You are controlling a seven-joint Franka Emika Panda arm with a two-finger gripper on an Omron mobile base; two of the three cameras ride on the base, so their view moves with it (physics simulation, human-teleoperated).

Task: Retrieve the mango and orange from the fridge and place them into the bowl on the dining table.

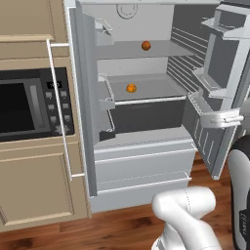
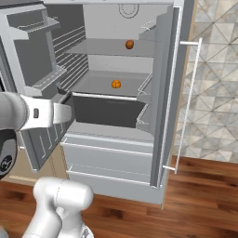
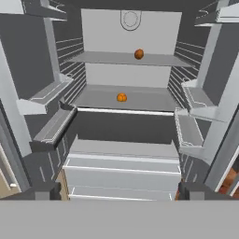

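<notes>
Fridge (image 1: 146,161) top cropped; upper fruit (image 1: 146,45) possibly mango, too small.

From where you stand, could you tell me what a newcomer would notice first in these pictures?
The fridge stands wide open, both doors swung out, its grey interior nearly bare. Two small fruits catch the eye: the darker reddish mango on the upper shelf and the bright orange on the shelf below. A black-fronted microwave sits in the beige cabinets to the left.

My two base cameras look forward and down from behind the arm, left and right, sharing the open fridge (image 1: 141,141) interior, while my hand camera faces straight into those same shelves from nearer, roughly centred.
</notes>
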